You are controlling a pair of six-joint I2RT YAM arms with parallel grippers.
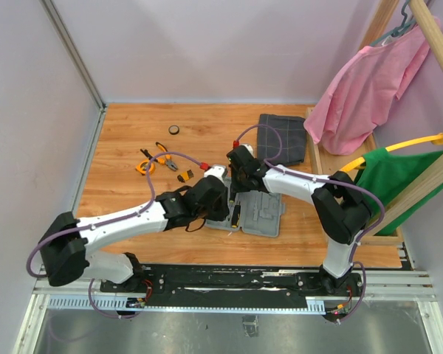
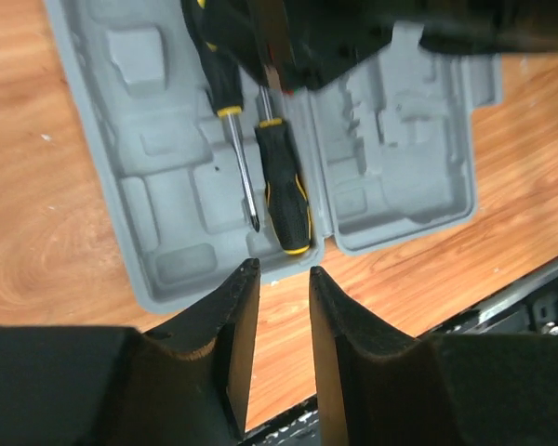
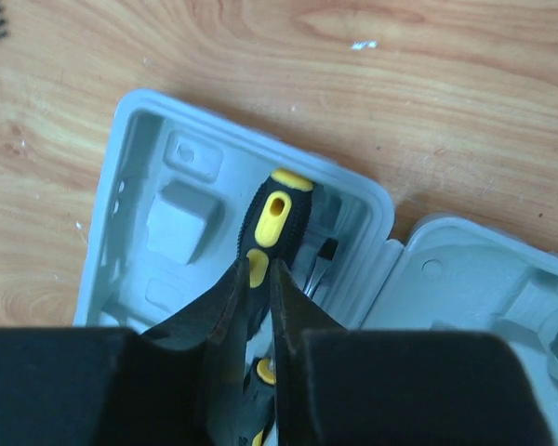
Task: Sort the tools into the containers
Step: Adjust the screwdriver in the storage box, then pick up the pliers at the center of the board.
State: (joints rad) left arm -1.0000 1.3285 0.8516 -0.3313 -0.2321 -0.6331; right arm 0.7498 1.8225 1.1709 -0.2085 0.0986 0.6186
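Left gripper released: fingers parted by a narrow gap, nothing between them, tips at the near rim of the open grey case. Right gripper clenched on the black-and-yellow handle of a Phillips screwdriver, handle end projecting past the fingertips, tool lying along the hinge in the case half nearer the left gripper. Second screwdriver alongside, head to tail with the first, handle straight ahead of the left fingertips, flat blade just beside the right gripper. Counted: one case, two screwdrivers in it. Loose on the table, well apart from both grippers, beyond and to the left of the left one: one pair of pliers, one round black roll of tape, one small yellow-and-black piece, kind not discernible. Left arm stretched low from the near left, forearm crossing toward the centre, wrist tipped down at the case. Right arm bent high at the elbow on the right, forearm reaching leftward, wrist pointing steeply down into the case.
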